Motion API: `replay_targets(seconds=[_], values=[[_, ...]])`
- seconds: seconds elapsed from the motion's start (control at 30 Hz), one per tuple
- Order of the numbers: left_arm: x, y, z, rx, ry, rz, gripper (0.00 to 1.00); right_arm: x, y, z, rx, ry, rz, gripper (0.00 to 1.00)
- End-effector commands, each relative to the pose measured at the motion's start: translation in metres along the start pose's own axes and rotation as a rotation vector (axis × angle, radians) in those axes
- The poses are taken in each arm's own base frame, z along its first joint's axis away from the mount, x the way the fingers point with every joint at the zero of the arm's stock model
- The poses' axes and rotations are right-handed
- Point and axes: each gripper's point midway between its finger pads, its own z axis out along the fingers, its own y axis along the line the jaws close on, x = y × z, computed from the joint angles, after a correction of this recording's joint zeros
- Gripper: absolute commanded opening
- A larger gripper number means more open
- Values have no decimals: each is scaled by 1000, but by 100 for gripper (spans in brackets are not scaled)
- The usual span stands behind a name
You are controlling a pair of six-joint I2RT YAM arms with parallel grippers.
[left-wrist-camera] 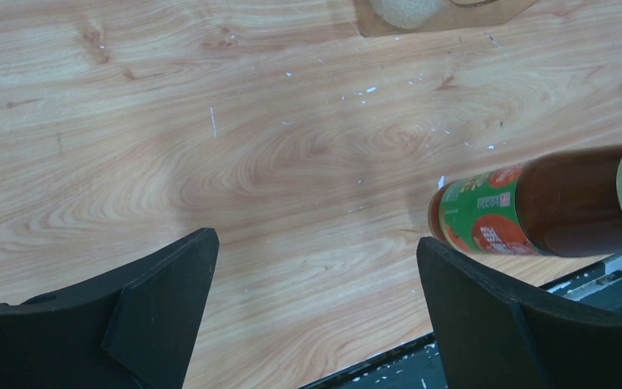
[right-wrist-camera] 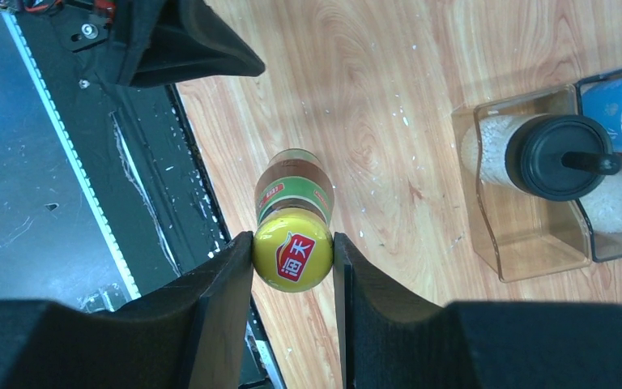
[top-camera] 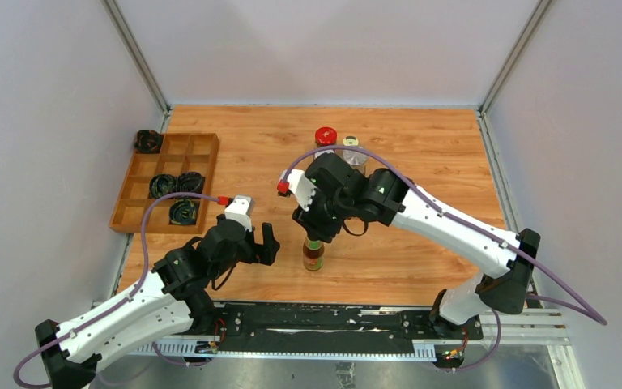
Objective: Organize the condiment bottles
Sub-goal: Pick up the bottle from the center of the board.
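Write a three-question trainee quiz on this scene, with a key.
1. True or false: the left gripper is shut on the sauce bottle.
2. Multiple choice: the right gripper clamps the bottle by its: A label; B yellow cap; C base.
3. Fill in: the bottle is ____, not lying flat.
Key: 1 false; 2 B; 3 upright.
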Motion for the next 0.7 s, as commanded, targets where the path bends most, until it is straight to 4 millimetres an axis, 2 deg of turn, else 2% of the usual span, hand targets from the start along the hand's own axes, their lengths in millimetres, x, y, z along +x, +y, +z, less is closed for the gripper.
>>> replay_targets(seconds=[0.0, 0.67], values=[[4, 2, 0, -3, 3, -9, 100, -20, -11, -16, 22, -63, 21, 30], [4, 2, 0, -2, 4, -10, 100, -19, -37, -26, 31, -85, 84, 31]])
